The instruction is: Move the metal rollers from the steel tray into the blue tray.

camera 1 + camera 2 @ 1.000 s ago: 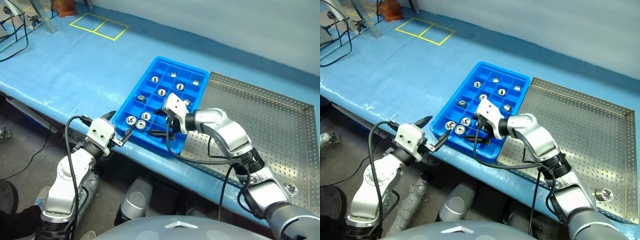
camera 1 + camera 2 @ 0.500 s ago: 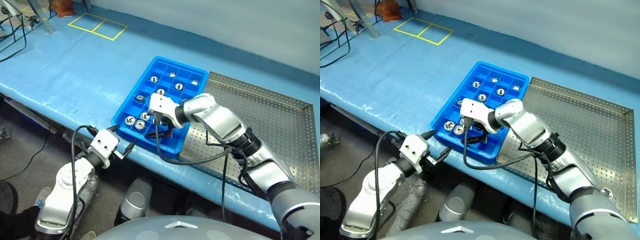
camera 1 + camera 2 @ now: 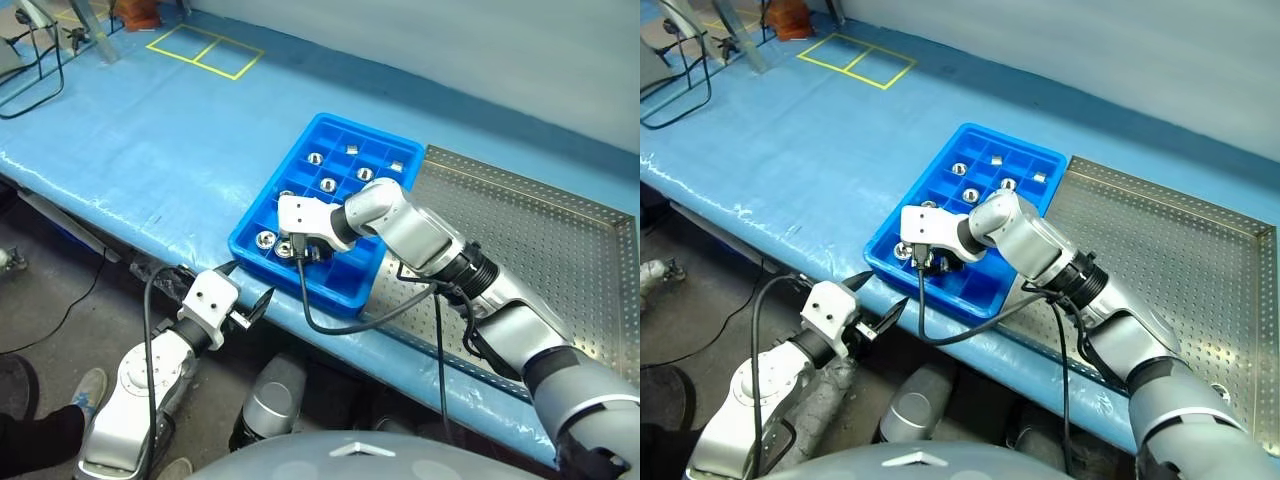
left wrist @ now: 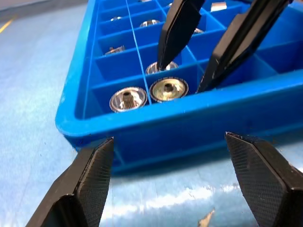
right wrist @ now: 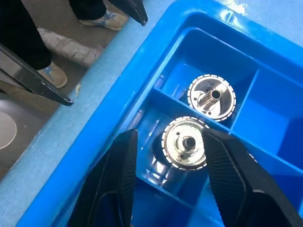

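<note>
Blue plastic sheeting covers the long workbench [image 3: 150, 130], and on it the blue tray [image 3: 262, 222] sits with its grid of square compartments, one long side close against the steel tray [image 3: 560, 240], whose perforated floor reaches toward the bench's right end. The metal rollers [image 3: 326, 183] lie scattered through the blue tray, one to a compartment: several in the far rows, and two side by side in the near row at the tray's left corner, closest to the bench's front edge. One more roller [image 3: 1222, 392] rests on the steel tray near its front right corner, well apart from the rest. The right gripper [image 5: 165, 156] reaches across the blue tray and points down into the near row, its two black fingers [image 5: 116, 175] standing on either side of a roller [image 5: 185, 144] in the second compartment from the corner; the pads flank it with a narrow gap showing on only one side, so whether they actually pinch it cannot be told. The neighbouring roller [image 5: 211, 97] lies untouched in the corner compartment. The left gripper [image 3: 247, 286] hangs just off the bench's front edge, below and in front of the blue tray's near left corner, its fingers [image 4: 90, 175] spread wide and holding nothing.
</note>
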You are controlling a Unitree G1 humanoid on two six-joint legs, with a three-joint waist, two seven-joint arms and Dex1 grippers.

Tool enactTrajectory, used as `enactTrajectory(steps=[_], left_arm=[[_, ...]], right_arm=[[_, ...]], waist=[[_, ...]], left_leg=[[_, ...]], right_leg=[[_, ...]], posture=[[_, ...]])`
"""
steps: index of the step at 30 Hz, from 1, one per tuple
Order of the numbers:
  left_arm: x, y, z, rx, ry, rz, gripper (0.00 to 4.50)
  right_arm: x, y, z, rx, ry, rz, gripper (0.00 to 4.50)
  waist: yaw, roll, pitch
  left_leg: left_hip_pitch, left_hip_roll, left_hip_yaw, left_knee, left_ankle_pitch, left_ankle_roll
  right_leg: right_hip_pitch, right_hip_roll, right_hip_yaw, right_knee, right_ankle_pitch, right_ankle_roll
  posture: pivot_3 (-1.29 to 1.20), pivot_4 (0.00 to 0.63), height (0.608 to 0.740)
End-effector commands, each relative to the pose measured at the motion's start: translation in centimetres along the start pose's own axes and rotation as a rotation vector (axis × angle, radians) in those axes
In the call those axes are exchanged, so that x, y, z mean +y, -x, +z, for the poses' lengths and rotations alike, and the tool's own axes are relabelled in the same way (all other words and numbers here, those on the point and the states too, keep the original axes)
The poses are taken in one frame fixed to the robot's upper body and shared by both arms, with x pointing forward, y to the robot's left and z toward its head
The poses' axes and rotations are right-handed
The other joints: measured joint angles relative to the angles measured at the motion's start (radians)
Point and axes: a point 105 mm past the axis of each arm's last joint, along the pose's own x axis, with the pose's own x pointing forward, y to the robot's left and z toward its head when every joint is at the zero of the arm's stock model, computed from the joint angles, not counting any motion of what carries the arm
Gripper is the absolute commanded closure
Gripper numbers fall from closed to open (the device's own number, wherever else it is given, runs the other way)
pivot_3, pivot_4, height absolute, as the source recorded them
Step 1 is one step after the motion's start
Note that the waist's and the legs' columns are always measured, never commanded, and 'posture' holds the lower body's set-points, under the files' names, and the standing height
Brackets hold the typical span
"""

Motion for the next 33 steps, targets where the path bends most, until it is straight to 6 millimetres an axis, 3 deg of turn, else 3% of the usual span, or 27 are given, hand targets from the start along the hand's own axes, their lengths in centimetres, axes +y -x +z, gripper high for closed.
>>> enactTrajectory(steps=[1, 9, 14, 19, 22, 27, 33], left_arm=[[0.1, 0.1, 1.0, -0.039, -0.016, 0.014, 0.45], [0.0, 0.2, 0.7, -0.031, -0.012, 0.025, 0.45], [0.1, 0.2, 0.7, -0.028, -0.013, 0.03, 0.45], [-0.4, -0.2, 0.9, -0.04, -0.009, 0.014, 0.45], [-0.3, -0.3, 1.0, -0.043, -0.015, 0.018, 0.45], [0.2, 0.1, 1.0, -0.039, -0.022, 0.041, 0.45], [0.2, 0.0, 0.9, -0.033, -0.035, 0.04, 0.45]], right_arm=[[-1.1, 0.7, 1.2, 0.0, 0.047, -0.029, 2.27], [-0.8, 0.0, 0.1, 0.079, 0.048, 0.017, 2.27], [0.1, -0.8, -1.4, 0.231, 0.13, 0.093, 2.27], [0.1, -2.7, -0.4, 0.326, 0.311, 0.136, 2.27], [0.1, -4.0, 0.5, 0.355, 0.418, 0.135, 2.83], [0.8, -4.6, 0.9, 0.335, 0.454, 0.159, 4.38], [1.6, -2.9, 1.1, 0.237, 0.415, 0.177, 4.49]], waist=[[0.008, 0.0, 0.0], [0.029, 0.0, 0.0], [0.034, 0.0, 0.0], [0.04, -0.001, -0.002], [0.027, -0.004, -0.005], [0.011, -0.007, -0.009], [0.029, -0.004, -0.01]], left_leg=[[0.0, 0.0, 0.0, 0.0, 0.0, 0.0], [-0.001, 0.0, 0.0, 0.0, -0.001, -0.002], [-0.002, 0.0, 0.0, -0.001, -0.001, -0.002], [-0.001, 0.0, 0.001, -0.001, -0.001, -0.002], [0.003, 0.004, 0.005, -0.001, -0.004, -0.006], [0.008, 0.01, 0.008, 0.0, -0.007, -0.012], [0.007, 0.01, -0.001, 0.0, -0.007, -0.015]], right_leg=[[0.0, 0.0, 0.0, 0.0, 0.0, 0.0], [-0.002, 0.0, -0.001, 0.0, -0.001, -0.001], [-0.007, 0.0, -0.001, 0.001, -0.001, -0.001], [-0.007, 0.0, -0.001, 0.001, -0.001, -0.001], [-0.008, 0.0, -0.003, 0.004, -0.001, -0.002], [-0.012, 0.001, -0.01, 0.021, -0.007, -0.011], [-0.013, 0.001, -0.017, 0.024, -0.01, -0.016]], posture=[[0.57, 0.15, 0.74], [0.58, 0.15, 0.74], [0.58, 0.15, 0.74], [0.58, 0.15, 0.74], [0.6, 0.15, 0.74], [0.62, 0.15, 0.74], [0.6, 0.15, 0.74]])
